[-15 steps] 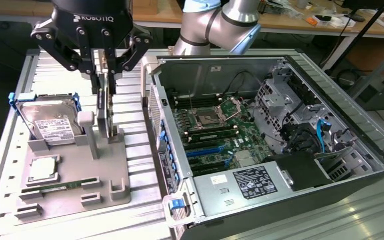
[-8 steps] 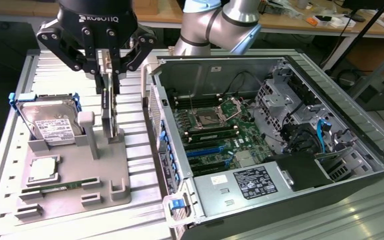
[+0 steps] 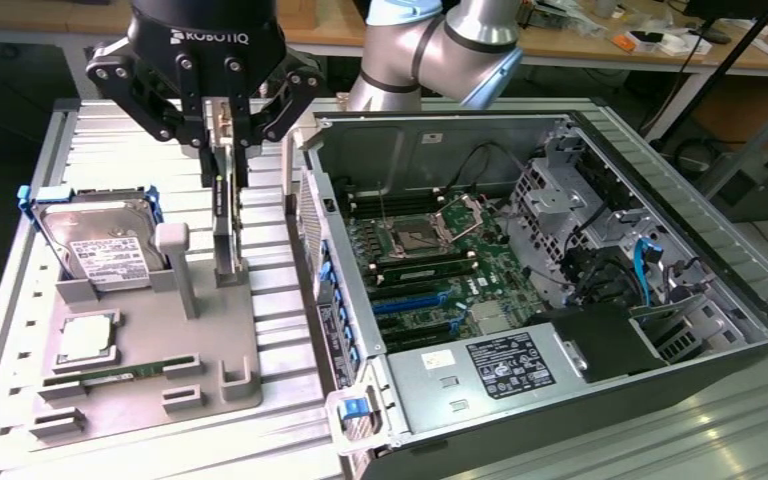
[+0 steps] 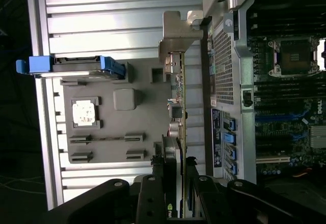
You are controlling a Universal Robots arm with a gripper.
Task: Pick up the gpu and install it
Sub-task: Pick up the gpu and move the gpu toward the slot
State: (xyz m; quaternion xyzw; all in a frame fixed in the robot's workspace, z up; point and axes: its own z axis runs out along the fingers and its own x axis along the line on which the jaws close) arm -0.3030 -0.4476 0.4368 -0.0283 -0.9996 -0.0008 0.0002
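1. "ROBOTIQ" is printed in white capitals on the black body of the robot gripper (image 3: 228, 145).
2. The silver hard drive in a blue frame (image 3: 97, 245) carries a white label. Its print is too small to read.
3. The grey metal power supply box (image 3: 511, 365) bears a black-and-white label with lines of print, not legible.
4. White letters on the dark motherboard (image 4: 285, 117) look like "DELL".
5. The dark flat gpu (image 4: 178, 107) shows a small green logo near the jaws, unreadable.
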